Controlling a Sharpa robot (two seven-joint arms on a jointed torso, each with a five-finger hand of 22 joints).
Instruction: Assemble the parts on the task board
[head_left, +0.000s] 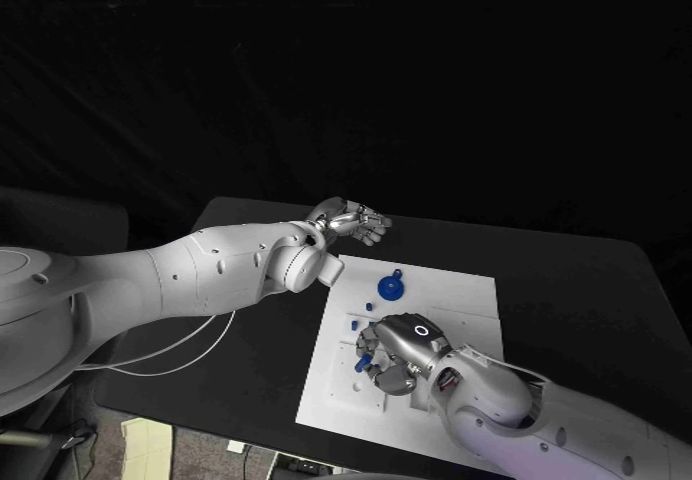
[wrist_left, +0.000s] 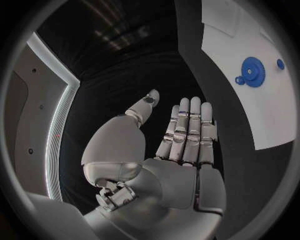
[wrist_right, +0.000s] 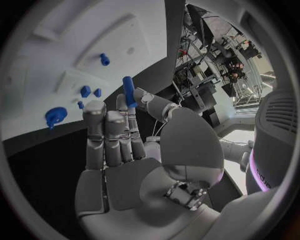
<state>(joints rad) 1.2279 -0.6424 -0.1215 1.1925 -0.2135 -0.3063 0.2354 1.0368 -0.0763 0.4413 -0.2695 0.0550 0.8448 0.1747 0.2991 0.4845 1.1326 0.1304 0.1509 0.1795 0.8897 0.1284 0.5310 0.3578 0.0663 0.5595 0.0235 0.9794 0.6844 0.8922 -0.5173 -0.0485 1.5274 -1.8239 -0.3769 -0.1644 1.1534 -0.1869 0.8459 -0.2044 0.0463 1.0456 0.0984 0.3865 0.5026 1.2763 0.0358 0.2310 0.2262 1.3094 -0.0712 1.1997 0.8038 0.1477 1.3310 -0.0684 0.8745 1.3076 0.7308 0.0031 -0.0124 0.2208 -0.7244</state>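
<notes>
Black table (head_left: 577, 270) carries the white task board (head_left: 447, 290) at its middle, with the blue parts on it. A blue gear (head_left: 392, 288) lies flat near the board's far end, and smaller blue pieces (head_left: 351, 324) sit just beside the right hand (head_left: 397, 355), which hovers over the board's middle. The right wrist view shows a slim blue peg (wrist_right: 128, 91) pinched between the thumb and a fingertip, its long axis running along the straight fingers and its free end sticking out past them, with the board's blue pieces beyond. The left hand (head_left: 351, 222) hangs off the board, past its far corner. The left wrist view shows that hand (wrist_left: 178, 150) holding nothing, fingers straight and side by side, thumb apart, with the gear (wrist_left: 251, 71) well beyond.
</notes>
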